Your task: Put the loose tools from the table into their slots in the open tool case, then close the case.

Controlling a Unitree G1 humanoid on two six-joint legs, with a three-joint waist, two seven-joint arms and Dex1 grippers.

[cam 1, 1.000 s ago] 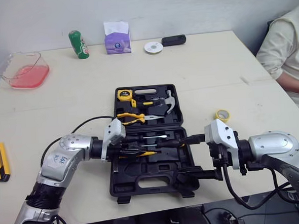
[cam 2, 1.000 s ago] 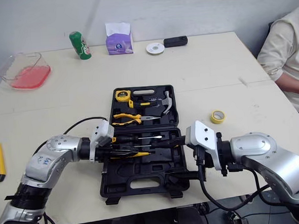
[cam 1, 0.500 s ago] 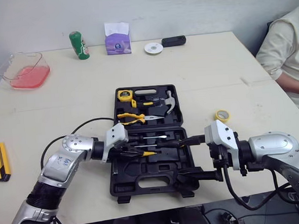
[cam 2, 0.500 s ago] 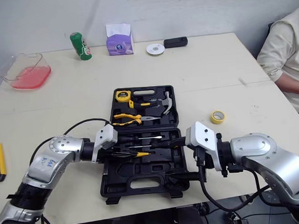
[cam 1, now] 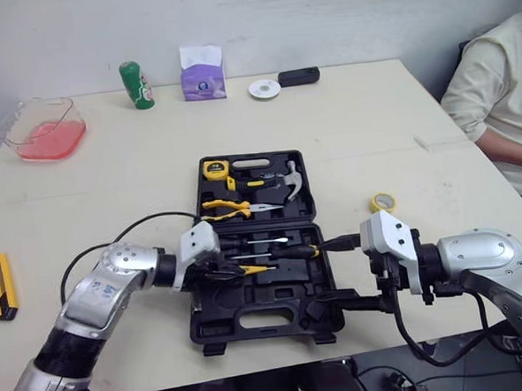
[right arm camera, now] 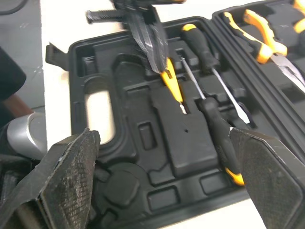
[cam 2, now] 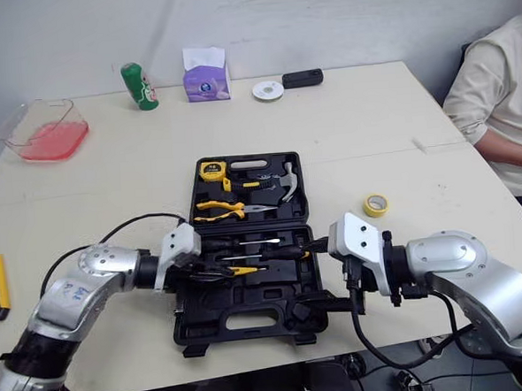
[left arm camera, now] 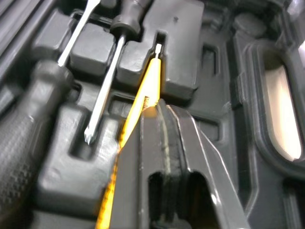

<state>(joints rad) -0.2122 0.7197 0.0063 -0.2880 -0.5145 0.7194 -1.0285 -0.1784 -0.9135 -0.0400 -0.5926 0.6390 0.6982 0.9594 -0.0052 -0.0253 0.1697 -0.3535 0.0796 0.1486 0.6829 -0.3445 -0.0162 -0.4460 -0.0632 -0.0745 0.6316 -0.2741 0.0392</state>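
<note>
Where it meets the tool case (cam 1: 251, 318), the left gripper (cam 1: 221, 271) is beside a yellow tool (left arm camera: 148, 86). Right gripper (right arm camera: 164, 176) fingers stand wide apart.

Table (cam 1: 371, 118): you are looking at a pale top bearing everything below.
Near middle: the open tool case (cam 1: 285, 291) is lying flat.
Right of case: a yellow tape roll (cam 1: 383, 202) is sitting close by.
Left edge: a yellow utility knife (cam 1: 1, 284) is lying alone.
Far side: a pink-filled clear container (cam 1: 25, 108), green can (cam 1: 136, 84), purple tissue box (cam 1: 202, 75), white disc (cam 1: 264, 89) and black object (cam 1: 298, 75) are standing in a row.
</note>
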